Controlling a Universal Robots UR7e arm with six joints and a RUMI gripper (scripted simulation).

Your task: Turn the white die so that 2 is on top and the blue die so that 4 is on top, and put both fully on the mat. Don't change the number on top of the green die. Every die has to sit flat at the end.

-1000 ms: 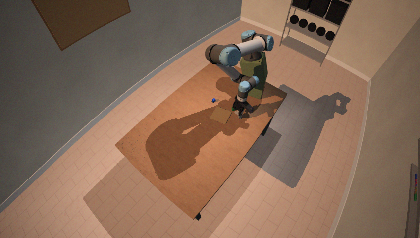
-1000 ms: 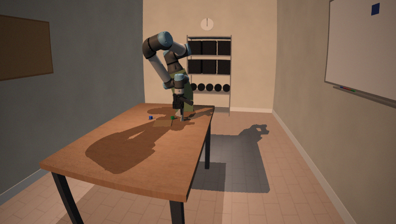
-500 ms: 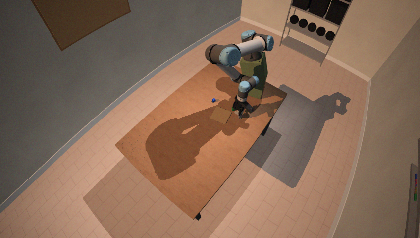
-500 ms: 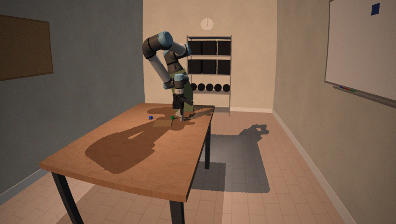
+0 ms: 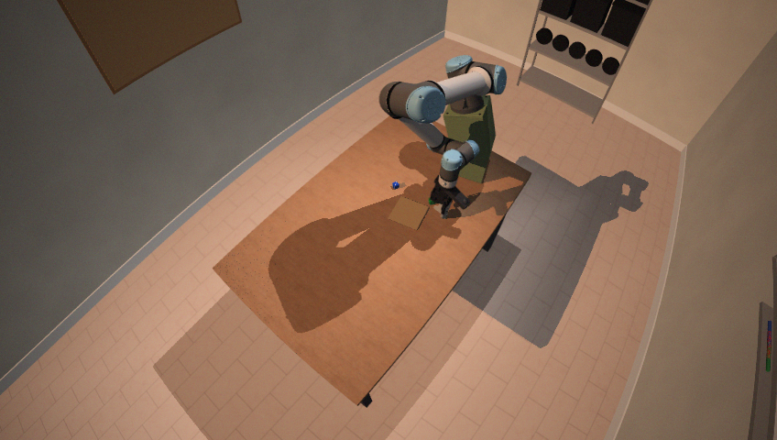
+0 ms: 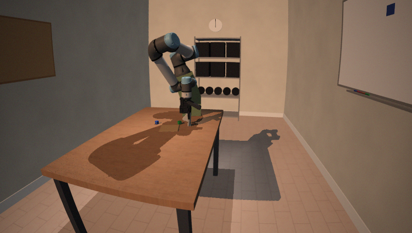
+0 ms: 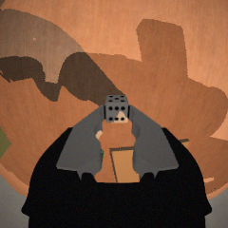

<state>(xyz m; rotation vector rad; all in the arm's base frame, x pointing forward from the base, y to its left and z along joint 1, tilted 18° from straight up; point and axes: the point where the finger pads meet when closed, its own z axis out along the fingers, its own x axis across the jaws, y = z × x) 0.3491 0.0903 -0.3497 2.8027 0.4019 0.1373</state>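
Note:
My gripper is shut on the white die, which shows a face with several dark pips between the grey fingertips in the wrist view. In the top and exterior views the gripper stands low at the table, just right of the tan mat. The green die sits close to the gripper at the mat's far right corner. A sliver of the green die shows beside the left finger. The blue die lies on the table left of the mat.
The arm's olive base block stands at the table's far edge behind the gripper. A shelf with black boxes and balls stands by the back wall. The table's right edge is near the gripper.

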